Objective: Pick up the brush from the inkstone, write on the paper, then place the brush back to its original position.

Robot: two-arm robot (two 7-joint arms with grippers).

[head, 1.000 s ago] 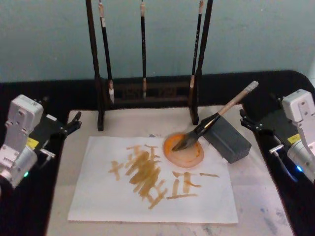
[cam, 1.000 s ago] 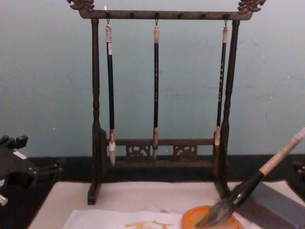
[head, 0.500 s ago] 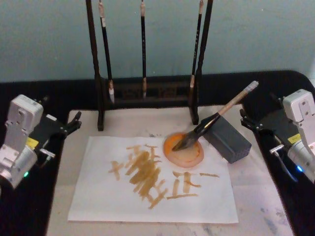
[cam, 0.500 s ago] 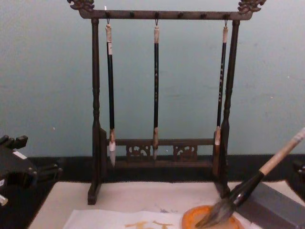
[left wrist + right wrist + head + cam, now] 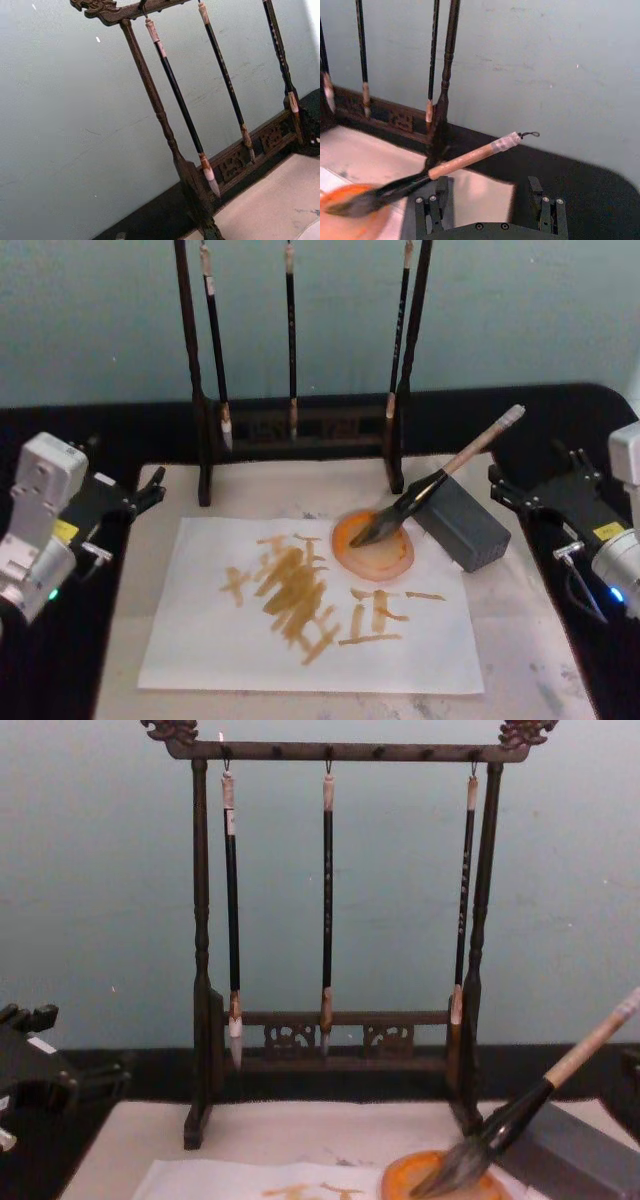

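The brush (image 5: 440, 480) leans with its bushy tuft in the orange-rimmed inkstone (image 5: 375, 548) and its black shaft propped on a grey block (image 5: 462, 523). Its tan end points up to the right. The white paper (image 5: 300, 640) with orange-yellow strokes lies in front, with the inkstone on its far right corner. My right gripper (image 5: 495, 486) sits open to the right of the block, apart from the brush. In the right wrist view its gripper (image 5: 487, 200) is spread wide below the brush (image 5: 470, 157). My left gripper (image 5: 152, 490) rests open at the mat's left edge.
A dark wooden rack (image 5: 300, 425) with three slim hanging brushes stands behind the paper. A beige mat (image 5: 520, 660) lies under everything on a black table. The rack's posts rise close behind the inkstone and block.
My right arm's wrist has drawn back a little to the right and lower. The brush, the inkstone and the left arm have not moved.
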